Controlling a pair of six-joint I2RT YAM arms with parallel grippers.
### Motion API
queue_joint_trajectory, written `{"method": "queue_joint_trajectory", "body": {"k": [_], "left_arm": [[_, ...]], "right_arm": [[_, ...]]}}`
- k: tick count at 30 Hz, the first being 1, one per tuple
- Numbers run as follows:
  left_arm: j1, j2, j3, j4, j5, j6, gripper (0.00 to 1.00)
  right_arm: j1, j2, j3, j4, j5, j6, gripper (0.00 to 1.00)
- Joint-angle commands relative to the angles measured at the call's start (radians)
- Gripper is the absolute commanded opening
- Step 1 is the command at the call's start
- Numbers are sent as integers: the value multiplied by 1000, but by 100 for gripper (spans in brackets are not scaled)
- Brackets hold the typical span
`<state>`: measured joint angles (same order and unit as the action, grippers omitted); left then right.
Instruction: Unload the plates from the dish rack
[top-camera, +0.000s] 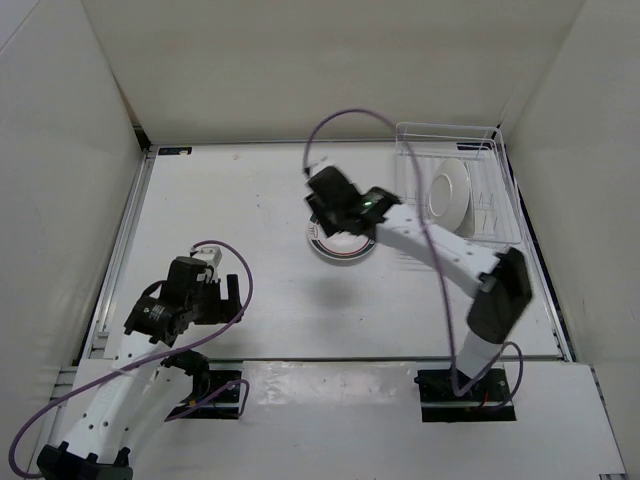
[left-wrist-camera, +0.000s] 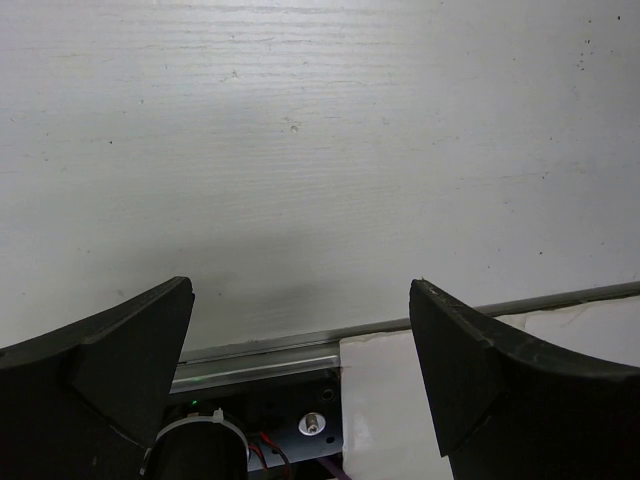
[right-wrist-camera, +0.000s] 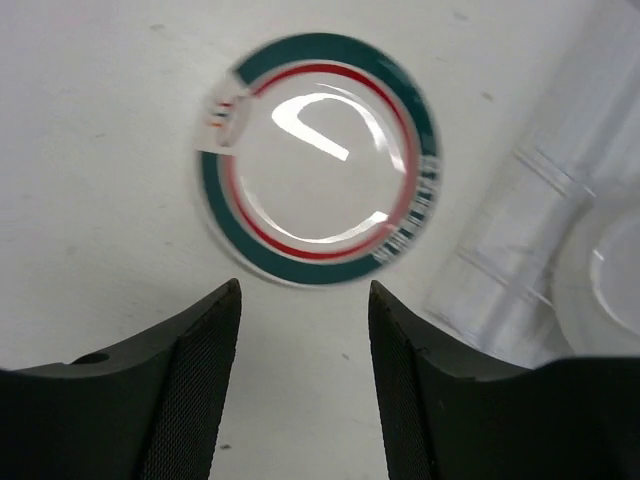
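Observation:
A white plate with a green rim band and a red ring (right-wrist-camera: 320, 170) lies flat on the table, partly hidden under my right arm in the top view (top-camera: 342, 250). Just above it my right gripper (right-wrist-camera: 304, 300) (top-camera: 328, 207) is open, its jaws apart and nothing between them. The second plate (top-camera: 450, 193), pale and shiny, leans upright in the white wire dish rack (top-camera: 500, 150) at the back right; in the right wrist view its rim (right-wrist-camera: 605, 270) shows blurred beside the rack's wires (right-wrist-camera: 520, 230). My left gripper (left-wrist-camera: 300, 300) (top-camera: 222, 292) hovers open and empty near the table's front left.
White walls enclose the table on three sides. A metal rail (left-wrist-camera: 270, 350) runs along the front edge below the left gripper, with a white board (left-wrist-camera: 390, 400) beside it. Purple cables (top-camera: 345, 115) loop above the right arm.

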<state>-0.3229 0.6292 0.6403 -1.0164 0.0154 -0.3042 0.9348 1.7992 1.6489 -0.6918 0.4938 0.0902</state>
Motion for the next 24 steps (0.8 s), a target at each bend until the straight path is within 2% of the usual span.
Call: {"method": "queue_joint_trajectory", "body": {"k": [1,3,5,7,8,10,12,16,24], "left_arm": [[1,-17,2,10,11,0,100],[-2,-17,2,15,15,4,100],[1,-8,2,15,23,4,100],[1,-6,5,12,29,5,100],[-1,-3,4,15,31,7,100],[-1,-5,5,13,29,5,100],[1,-11,2,12,28,4,100],[-1,-16,2,12,23,5,100],[1,-11,2,13,20,4,100]], "right_arm": [[-175,-220,-128,11,-55,92,57],[-273,-320,-194,29,-57,123,56],[-313,-427,-250,41,-51,152,56],[-390,-484,-287,37,-28,193,56],[-466,-495,-302,32,-23,203,56],[-514,-527,-339,29,-21,244,56],[-615,-537,-354,28,-87,272,54],[-720,-552,-400,32,-170,315,53],[-847,-529,-488,80,-317,336,53]]}}
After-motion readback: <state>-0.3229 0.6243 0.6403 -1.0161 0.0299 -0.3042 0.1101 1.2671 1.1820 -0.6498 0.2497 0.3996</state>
